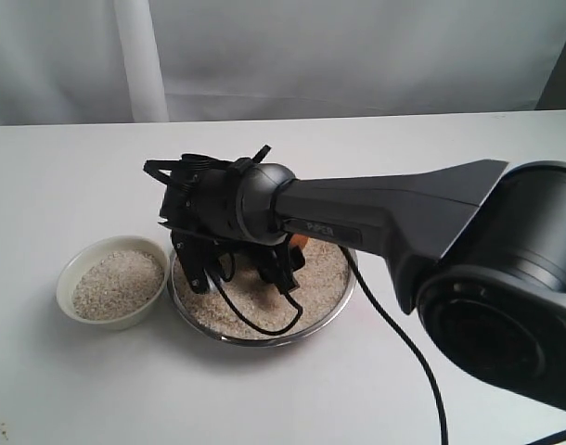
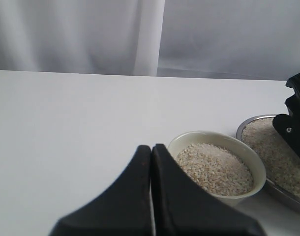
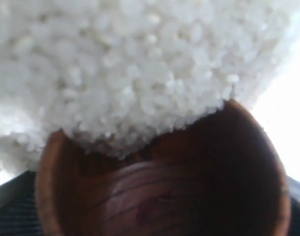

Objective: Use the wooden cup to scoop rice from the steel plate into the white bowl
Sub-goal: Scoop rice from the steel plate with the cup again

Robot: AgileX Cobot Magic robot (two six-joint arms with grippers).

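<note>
Because the wooden cup [image 3: 189, 187] is tipped mouth-first into the rice [image 3: 140, 73], grains bank against its rim, ready to slide in. At the centre of the exterior view the right gripper [image 1: 241, 276] hangs over the steel plate [image 1: 264, 339], apparently pinching the cup, though its body hides the grip. Left of the plate sits the white bowl [image 1: 66, 278], part-filled, near enough for a short carry. The left gripper [image 2: 151, 164], seen only by its wrist camera, is pressed together, out of the way.

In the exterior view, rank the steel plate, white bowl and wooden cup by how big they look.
1. steel plate, clearly widest.
2. white bowl.
3. wooden cup: only a sliver shows behind the right gripper, so unsure.
</note>
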